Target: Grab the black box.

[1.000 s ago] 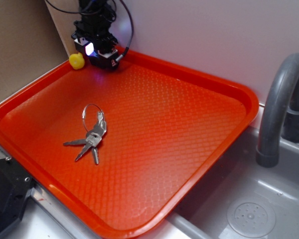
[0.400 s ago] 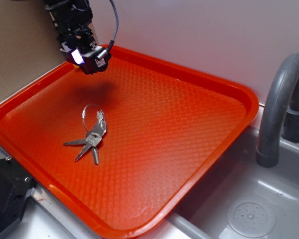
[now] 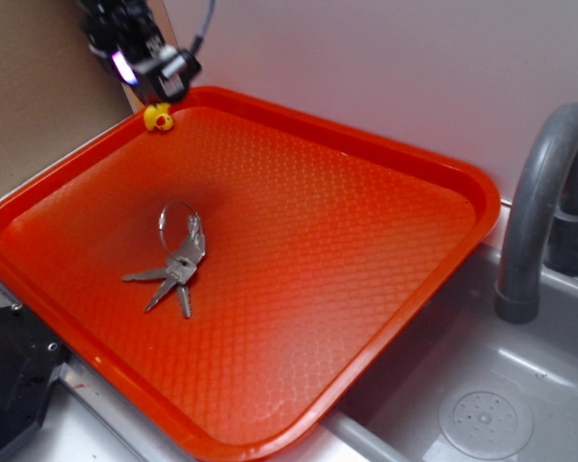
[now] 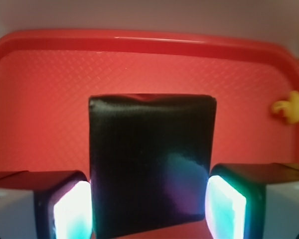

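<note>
Item: end effector (image 3: 152,69). Position: raised above the 10 o'clock corner of the orange tray (image 3: 385,164); a second ago it sat low on that corner, so it has lifted and drifted toward the back-left. State: pads (image 4: 72,213) clamped on the black box (image 4: 150,162), one lit pad pressing each side, as the wrist view shows.

Item: black box. Glossy, plain, rectangular; held upright between the pads and clear of the tray floor. In the exterior view it cannot be told apart from the dark end effector.

Item: yellow duck (image 3: 158,118). At the tray's 10 o'clock corner, just below the end effector; hidden behind it shortly before, now uncovered. At 3 o'clock in the wrist view, well apart from the box.

Item: bunch of keys (image 3: 176,257). On a ring, at 9 o'clock of tray centre; unmoved.

Item: grey faucet (image 3: 539,202) and sink basin (image 3: 482,404). At 3 to 5 o'clock, beside the tray.

Assessment: the lift with the box gripped suggests the grab is effectively done; remaining risk is slippage from a smooth-sided hold.
</note>
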